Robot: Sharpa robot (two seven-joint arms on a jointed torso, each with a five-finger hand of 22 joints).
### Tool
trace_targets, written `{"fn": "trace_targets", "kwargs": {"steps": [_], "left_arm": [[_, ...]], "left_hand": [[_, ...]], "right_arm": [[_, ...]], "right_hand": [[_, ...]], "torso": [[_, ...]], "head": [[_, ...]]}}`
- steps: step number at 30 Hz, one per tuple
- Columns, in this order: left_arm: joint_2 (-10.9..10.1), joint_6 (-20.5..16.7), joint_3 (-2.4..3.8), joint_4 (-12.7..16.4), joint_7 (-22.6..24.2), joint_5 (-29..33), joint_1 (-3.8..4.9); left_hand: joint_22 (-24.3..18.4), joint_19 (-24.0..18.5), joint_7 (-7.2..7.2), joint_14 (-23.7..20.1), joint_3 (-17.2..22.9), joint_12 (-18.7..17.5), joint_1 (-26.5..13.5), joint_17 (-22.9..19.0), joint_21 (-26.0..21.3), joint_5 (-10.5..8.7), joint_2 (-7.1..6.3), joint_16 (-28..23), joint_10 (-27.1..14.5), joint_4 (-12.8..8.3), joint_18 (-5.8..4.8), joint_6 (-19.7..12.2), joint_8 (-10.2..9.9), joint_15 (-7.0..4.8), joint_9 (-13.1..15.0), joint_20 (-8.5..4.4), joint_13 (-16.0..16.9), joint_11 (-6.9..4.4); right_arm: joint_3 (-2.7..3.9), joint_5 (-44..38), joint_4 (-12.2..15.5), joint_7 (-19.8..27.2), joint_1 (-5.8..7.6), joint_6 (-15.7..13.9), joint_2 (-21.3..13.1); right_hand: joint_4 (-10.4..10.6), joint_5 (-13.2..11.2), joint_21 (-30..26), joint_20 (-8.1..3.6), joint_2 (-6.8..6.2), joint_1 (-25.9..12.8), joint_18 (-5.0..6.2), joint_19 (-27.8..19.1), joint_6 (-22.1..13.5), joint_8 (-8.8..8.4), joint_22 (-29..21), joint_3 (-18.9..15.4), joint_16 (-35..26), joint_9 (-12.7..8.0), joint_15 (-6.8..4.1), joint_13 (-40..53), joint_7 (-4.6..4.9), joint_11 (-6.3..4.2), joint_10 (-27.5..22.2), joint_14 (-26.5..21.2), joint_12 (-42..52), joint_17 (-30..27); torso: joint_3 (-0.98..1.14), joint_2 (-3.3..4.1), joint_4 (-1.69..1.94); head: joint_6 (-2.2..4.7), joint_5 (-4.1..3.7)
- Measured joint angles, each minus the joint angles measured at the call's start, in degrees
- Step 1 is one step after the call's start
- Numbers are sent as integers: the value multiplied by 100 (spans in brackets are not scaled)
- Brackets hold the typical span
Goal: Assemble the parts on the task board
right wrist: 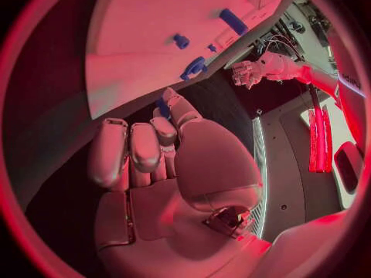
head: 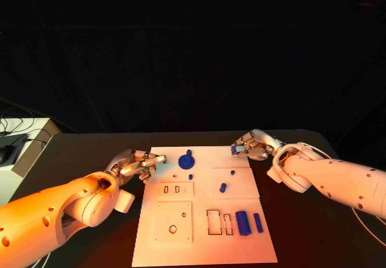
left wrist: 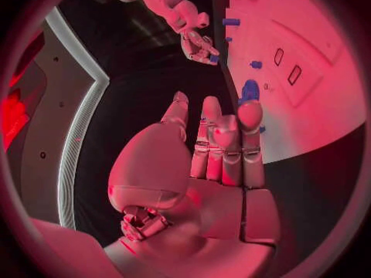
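parts (head: 242,223) lie on the task board (head: 205,251); left hand (head: 138,164) empty, fingers apart; right hand (head: 249,148) pinches a blue part (head: 234,149) at the far right corner.

The task board (head: 161,245), at the frame's lower middle, looks like matt white plastic. The blue parts (head: 242,223) on it look smooth, slightly glossy plastic. The black table (head: 88,151) is matt. Both arms' shells are glossy.

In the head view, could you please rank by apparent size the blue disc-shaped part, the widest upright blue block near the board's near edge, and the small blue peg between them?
1. blue disc-shaped part and widest blue block: look alike, unranked.
2. small blue peg: smallest.
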Motion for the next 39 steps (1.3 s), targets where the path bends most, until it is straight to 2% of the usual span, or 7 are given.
{"fn": "trace_targets", "kwargs": {"steps": [5,8,11,15,20,26,39], "left_arm": [[70,60,31,16,-645,-353,169],[145,117,36,11,-1041,-567,300],[198,149,40,7,-1395,-748,403],[242,151,40,4,-1765,-928,503],[251,138,41,12,-2061,-1068,545],[242,96,37,12,-2215,-1150,556],[175,-2,36,52,-2249,-1148,559]], "left_hand": [[512,275,15,157,69,169,-40,376,368,0,-40,325,-70,137,10,4,-72,-17,32,-75,436,-20],[624,298,40,185,71,169,-54,451,435,0,-54,377,-87,199,-51,-22,-148,11,-15,-61,568,-19],[685,298,54,185,135,112,-76,483,435,0,-167,377,-109,311,-52,-36,-237,12,-75,-61,752,1],[689,298,194,185,141,101,-76,483,435,0,-167,377,-55,317,-58,-366,-382,12,-178,-61,781,55],[706,297,212,185,142,22,-38,479,435,0,-205,328,-35,364,-59,-406,-382,12,-187,-19,781,76],[705,297,205,183,175,-11,3,454,393,0,-245,242,-35,428,-59,-415,-382,54,-187,-19,803,76],[658,275,204,183,182,-59,3,406,301,0,-245,139,-35,435,-59,-414,-352,54,-187,2,818,75]], "right_arm": [[0,-12,277,-263,92,42,26],[-3,-30,466,-449,128,55,54],[-11,-63,661,-656,144,59,101],[-40,-105,882,-942,157,53,189],[-84,-155,1140,-1270,142,8,319],[-116,-250,1390,-1607,29,-121,479],[-146,-629,1580,-2106,-459,-506,843]], "right_hand": [[0,-1,0,0,0,0,0,0,7,-2,2,0,0,-1,0,0,6,0,0,0,0,-1],[16,-2,0,0,0,0,0,0,7,-2,5,-16,0,-5,0,-1,7,-5,6,0,0,-10],[16,-2,0,0,0,0,0,0,8,-3,4,-16,0,-8,0,0,7,-19,20,0,0,-14],[16,-2,-30,1,-1,1,0,0,8,-7,4,-16,-27,-6,0,6,7,-19,21,0,0,-37],[32,-3,-30,1,-23,-22,0,-1,9,-14,4,-32,-35,2,0,6,8,-19,21,0,-33,-54],[32,-3,-50,1,-24,-21,0,-1,9,-15,3,-32,-35,2,0,5,8,-12,27,0,-33,-62],[32,-25,-97,1,-24,-21,0,-1,25,-2,2,-32,-64,-4,1,5,24,-9,30,0,-33,-97]], "torso": [[-10,-54,4],[-18,-92,11],[-29,-126,19],[-40,-167,34],[-53,-208,49],[-69,-242,59],[-82,-238,66]], "head": [[-14,20],[-32,34],[-52,57],[-80,101],[-146,158],[-237,233],[-404,358]]}}
